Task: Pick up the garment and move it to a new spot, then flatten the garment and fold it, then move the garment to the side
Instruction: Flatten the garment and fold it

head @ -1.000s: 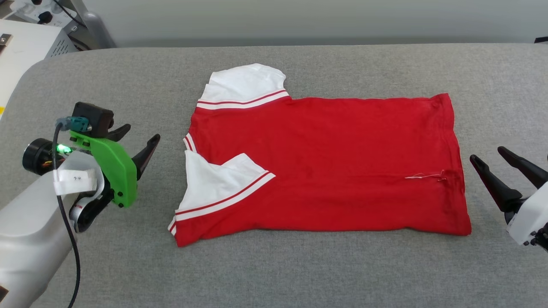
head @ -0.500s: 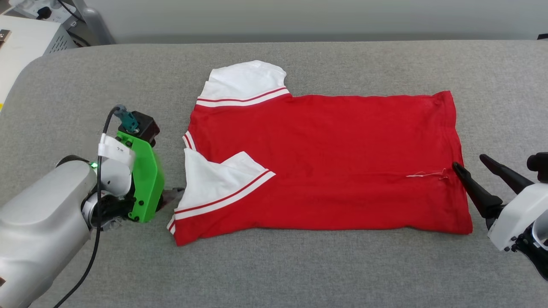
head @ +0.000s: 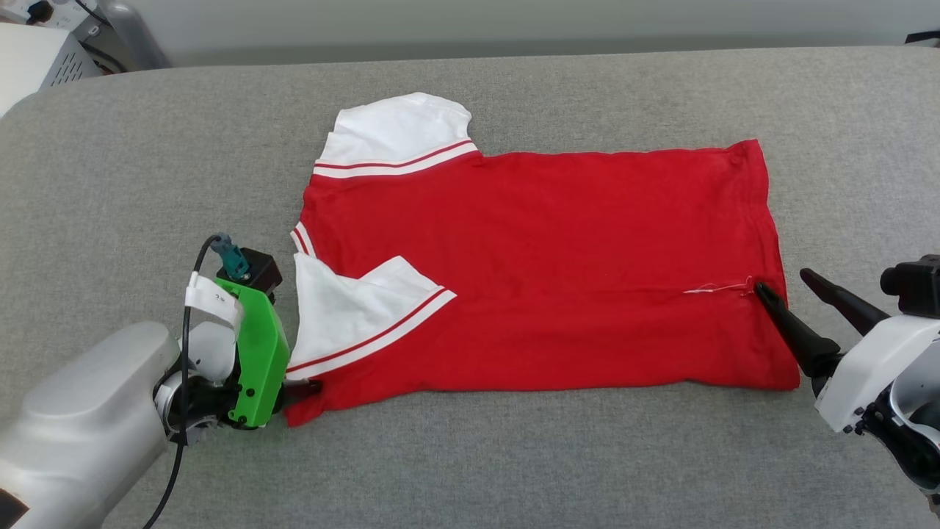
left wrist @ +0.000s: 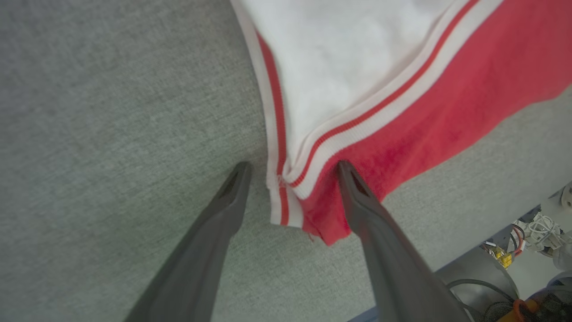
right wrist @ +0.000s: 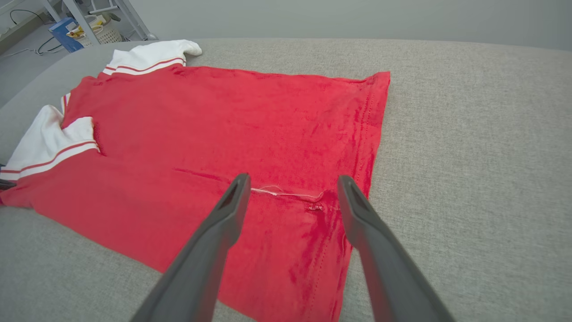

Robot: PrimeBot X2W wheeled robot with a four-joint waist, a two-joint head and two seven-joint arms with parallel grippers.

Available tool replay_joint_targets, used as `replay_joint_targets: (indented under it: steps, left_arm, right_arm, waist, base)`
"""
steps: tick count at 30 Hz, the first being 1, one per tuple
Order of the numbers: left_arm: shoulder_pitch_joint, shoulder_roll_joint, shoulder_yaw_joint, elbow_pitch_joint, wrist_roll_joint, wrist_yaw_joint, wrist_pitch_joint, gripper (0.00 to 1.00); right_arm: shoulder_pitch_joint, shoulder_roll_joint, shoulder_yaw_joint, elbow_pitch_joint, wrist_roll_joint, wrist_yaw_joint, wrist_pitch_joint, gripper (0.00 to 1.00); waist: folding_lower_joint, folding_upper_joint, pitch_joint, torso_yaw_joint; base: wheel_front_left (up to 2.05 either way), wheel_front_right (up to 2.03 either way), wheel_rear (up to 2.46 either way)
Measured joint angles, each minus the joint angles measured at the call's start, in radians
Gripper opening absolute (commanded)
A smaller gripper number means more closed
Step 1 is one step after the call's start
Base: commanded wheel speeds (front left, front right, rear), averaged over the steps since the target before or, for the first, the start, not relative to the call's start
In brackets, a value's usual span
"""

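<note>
The red short-sleeved jersey garment with white, stripe-trimmed sleeves (head: 551, 279) lies flat on the grey fabric-covered bench (head: 514, 455). Our left gripper (left wrist: 292, 164) has the near sleeve-end corner between its wide-apart jaws, gripping nothing. Our right gripper (right wrist: 292, 176) is at the hem, jaws equally wide and empty.

Count: 1 garment (head: 558, 272), centre frame, bearing 2 white sleeves (head: 396, 128) at its left end and 1 loose white thread (head: 709, 289) at right. Grippers: 2, left gripper (left wrist: 290, 167) lower left, right gripper (head: 783, 281) lower right, with 2 dark fingers (right wrist: 214, 237) each, 4 total. 1 grey counter (head: 514, 463); 1 green bracket (head: 257, 367).
</note>
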Motion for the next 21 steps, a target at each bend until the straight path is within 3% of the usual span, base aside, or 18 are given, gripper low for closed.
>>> replay_joint_targets:
  steps: [6, 7, 8, 13, 21]
  left_arm:
    - [0.023, 0.002, -0.008, 0.012, 0.001, 0.000, -0.052, 1.00]
    - [0.023, 0.002, -0.010, 0.011, 0.004, 0.000, -0.059, 0.31]
    - [0.025, 0.002, -0.011, 0.010, 0.005, 0.000, -0.072, 0.00]
    - [0.053, -0.003, -0.010, 0.011, 0.005, -0.001, -0.162, 0.00]
    - [0.087, 0.004, -0.016, -0.017, 0.015, -0.001, -0.282, 0.00]
  right_arm:
    - [-0.001, 0.012, 0.013, 0.006, 0.000, 0.000, 0.000, 1.00]
    - [-0.001, 0.012, 0.014, 0.006, 0.000, 0.000, 0.000, 1.00]
    - [-0.003, 0.011, 0.014, 0.006, 0.000, 0.000, 0.000, 1.00]
    - [-0.012, -0.017, -0.002, 0.001, -0.008, 0.000, 0.001, 1.00]
    - [-0.016, -0.136, -0.040, -0.056, -0.028, 0.000, 0.116, 1.00]
  waist:
    - [0.0000, 0.0000, 0.013, -0.007]
    - [0.0000, 0.0000, 0.013, -0.006]
    - [0.0000, 0.0000, 0.013, -0.006]
    - [0.0000, 0.0000, 0.001, 0.001]
    - [0.0000, 0.0000, -0.037, 0.011]
  base:
    - [0.00, 0.00, 0.00]
    - [0.00, 0.00, 0.00]
    - [0.00, 0.00, 0.00]
    - [0.00, 0.00, 0.00]
    - [0.00, 0.00, 0.00]
